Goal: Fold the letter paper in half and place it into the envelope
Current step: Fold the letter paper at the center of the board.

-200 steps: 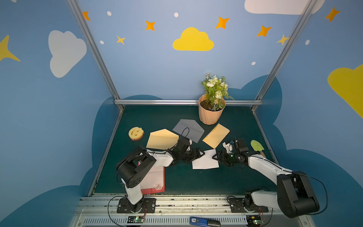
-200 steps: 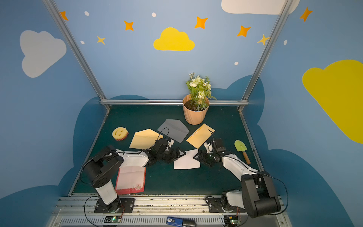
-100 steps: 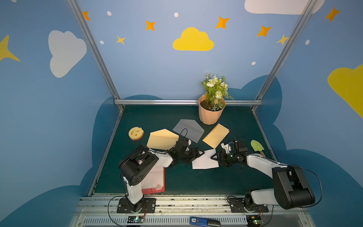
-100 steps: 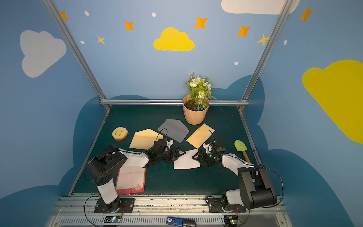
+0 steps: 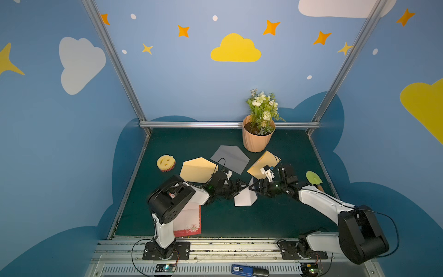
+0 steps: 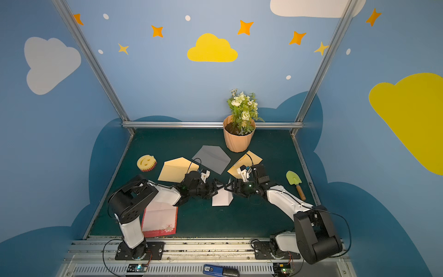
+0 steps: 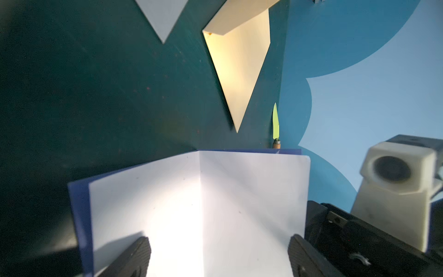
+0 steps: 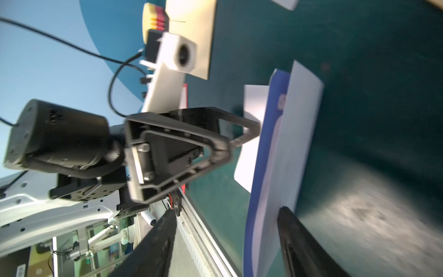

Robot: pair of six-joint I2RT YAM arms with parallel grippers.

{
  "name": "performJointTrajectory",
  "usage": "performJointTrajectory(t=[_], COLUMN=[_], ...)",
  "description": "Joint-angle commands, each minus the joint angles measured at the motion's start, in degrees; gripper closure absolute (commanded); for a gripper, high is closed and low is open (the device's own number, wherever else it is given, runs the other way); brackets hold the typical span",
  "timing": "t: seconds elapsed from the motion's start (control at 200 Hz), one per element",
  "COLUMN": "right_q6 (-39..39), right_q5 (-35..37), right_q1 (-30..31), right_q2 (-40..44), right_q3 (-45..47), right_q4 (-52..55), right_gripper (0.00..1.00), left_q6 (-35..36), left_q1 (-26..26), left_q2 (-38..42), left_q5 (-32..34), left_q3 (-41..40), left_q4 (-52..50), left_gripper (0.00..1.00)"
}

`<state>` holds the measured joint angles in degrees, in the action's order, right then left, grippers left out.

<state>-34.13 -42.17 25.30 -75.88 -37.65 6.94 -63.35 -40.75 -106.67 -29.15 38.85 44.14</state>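
Observation:
The letter paper (image 5: 244, 197), white with a blue back, sits mid-table in both top views, half folded with one half lying flat and the other raised. In the left wrist view the paper (image 7: 199, 203) shows a sharp crease, and my left gripper (image 7: 218, 259) stands open, its fingers wide apart over the white face. My right gripper (image 8: 224, 239) is open too, with the raised edge of the paper (image 8: 287, 144) close beside one finger. In a top view the left gripper (image 5: 239, 185) and right gripper (image 5: 254, 187) meet over the sheet. A tan envelope (image 5: 196, 169), a grey envelope (image 5: 230, 158) and another tan envelope (image 5: 261, 163) lie behind.
A red-bordered sheet (image 5: 189, 220) lies under my left arm near the front edge. A flower pot (image 5: 257, 136) stands at the back, a smiley sponge (image 5: 166, 163) at the left and a green trowel (image 5: 314, 178) at the right. Metal rails edge the table.
My right gripper has moved left toward the left gripper. The paper's right half has risen from the table, so the sheet looks narrower. The left gripper has barely moved.

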Motion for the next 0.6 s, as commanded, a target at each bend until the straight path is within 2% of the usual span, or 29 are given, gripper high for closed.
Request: performJointTrajectory(t=[0.0, 0.295, 0.41, 0.596], right_q6=[-1.6, -6.0, -6.5, -6.5], right_q5=[2.7, 5.4, 6.3, 7.5], right_q1=[2.8, 8.6, 8.9, 8.9], right_q2=[-1.7, -9.9, -11.8, -14.5], right_q3=[-2.5, -2.9, -2.7, -2.9], right_q4=[-1.3, -8.8, -10.1, -10.9], right_gripper=[0.34, 0.34, 0.34, 0.34], left_q6=[-1.3, -3.1, -4.1, -4.3], left_q1=[1.3, 2.8, 3.7, 5.8], left_q2=[-2.8, -3.2, -2.4, 1.4], left_q5=[1.9, 2.2, 2.3, 1.9], left_q3=[-2.9, -6.8, -8.4, -9.4], left_q4=[0.0, 8.8, 12.0, 11.4], left_gripper=[0.08, 0.08, 0.08, 0.08])
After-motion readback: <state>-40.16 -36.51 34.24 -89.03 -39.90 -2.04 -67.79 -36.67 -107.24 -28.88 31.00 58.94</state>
